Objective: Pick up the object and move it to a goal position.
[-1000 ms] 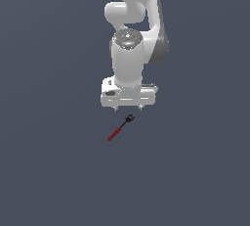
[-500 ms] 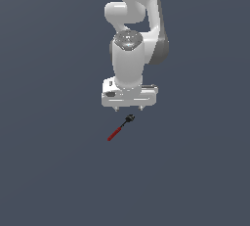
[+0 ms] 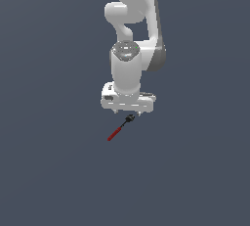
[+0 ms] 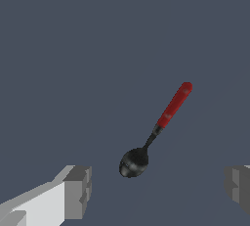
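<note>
One small tool [image 4: 157,131] lies on the floor in the middle of the exterior frame, just under the gripper [image 4: 156,188]. The jaws stand wide apart and hold nothing. Its long axis runs diagonally; only the black head is between the fingers [image 4: 78,192], the red handle points away.

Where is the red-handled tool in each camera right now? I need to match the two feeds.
Exterior view: the red-handled tool lies just below the pincer, red end angled toward the exterior view's left, dark head nearest the pincer.
Wrist view: the tool sits near the picture's middle, its round head closest to the gap between the fingers.
Shared landmark: the open pincer next to the tool's head.
</note>
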